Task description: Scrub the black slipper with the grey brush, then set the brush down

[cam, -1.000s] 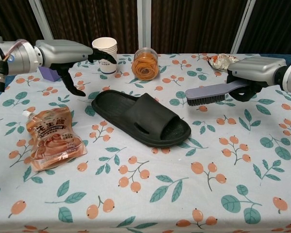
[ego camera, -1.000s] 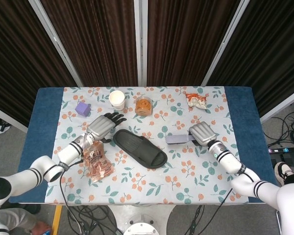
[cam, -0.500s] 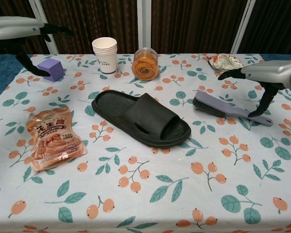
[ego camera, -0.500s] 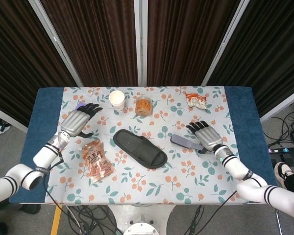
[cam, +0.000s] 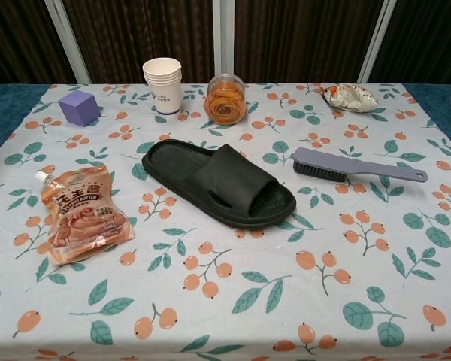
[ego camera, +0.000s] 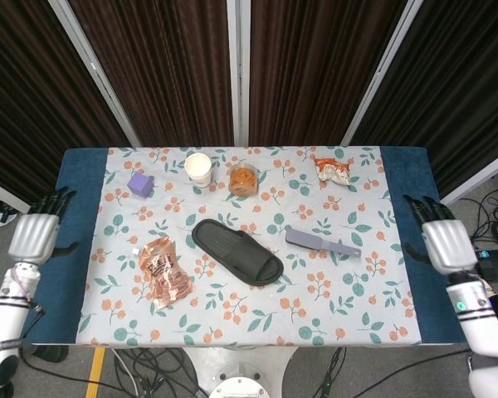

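Grey brush (cam: 355, 166) lies on the counter (ego camera: 398, 274) just right of the black slipper (cam: 218, 183) — both hands, left hand (ego camera: 35, 235) and right hand (ego camera: 446, 245), released, off the counter's sides — task looks finished

A black rubber slide slipper (cam: 219, 184) lies sole-down near the middle of the desk, set diagonally with its heel end toward the far left and its toe end toward the near right; a broad strap arches over the toe half. To its right, apart from it, a grey plastic scrubbing brush (cam: 355, 165) lies flat, bristles down, its dark-bristled head nearest the slipper and its slim handle pointing away right.
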Controlling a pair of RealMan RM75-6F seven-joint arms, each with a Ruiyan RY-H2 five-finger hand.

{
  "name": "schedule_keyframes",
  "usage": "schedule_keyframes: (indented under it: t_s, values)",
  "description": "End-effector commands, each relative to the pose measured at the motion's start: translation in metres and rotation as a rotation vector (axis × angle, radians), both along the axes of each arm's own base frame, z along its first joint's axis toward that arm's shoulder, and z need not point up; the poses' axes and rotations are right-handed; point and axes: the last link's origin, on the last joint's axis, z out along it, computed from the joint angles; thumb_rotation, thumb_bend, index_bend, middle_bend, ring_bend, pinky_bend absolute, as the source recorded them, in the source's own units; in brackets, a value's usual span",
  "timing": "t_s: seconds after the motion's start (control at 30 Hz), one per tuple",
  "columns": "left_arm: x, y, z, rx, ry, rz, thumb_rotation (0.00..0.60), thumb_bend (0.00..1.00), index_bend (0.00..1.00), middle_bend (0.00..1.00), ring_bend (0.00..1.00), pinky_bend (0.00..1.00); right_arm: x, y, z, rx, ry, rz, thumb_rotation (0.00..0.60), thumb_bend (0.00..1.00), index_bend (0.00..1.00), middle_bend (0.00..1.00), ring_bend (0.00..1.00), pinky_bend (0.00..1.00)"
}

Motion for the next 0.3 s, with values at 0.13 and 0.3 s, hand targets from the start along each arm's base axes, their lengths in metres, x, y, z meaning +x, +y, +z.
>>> schedule_keyframes:
  t_s: [0.13, 0.3]
  values:
    - [-0.02, -0.069, 0.0, 0.085, 0.016, 0.114, 0.6, 0.21, 0.13, 0.16, 0.08, 0.18, -0.036, 0.082, 0.015, -0.125, -0.058, -0.089, 0.6, 0.2, 0.0, 0.11, 0.05, 0.16]
    - [-0.019, -0.095, -0.004, 0.127, 0.015, 0.137, 0.6, 0.2, 0.13, 0.16, 0.08, 0.18, -0.039, 0.103, 0.012, -0.148, -0.093, -0.092, 0.6, 0.19, 0.0, 0.11, 0.05, 0.16]
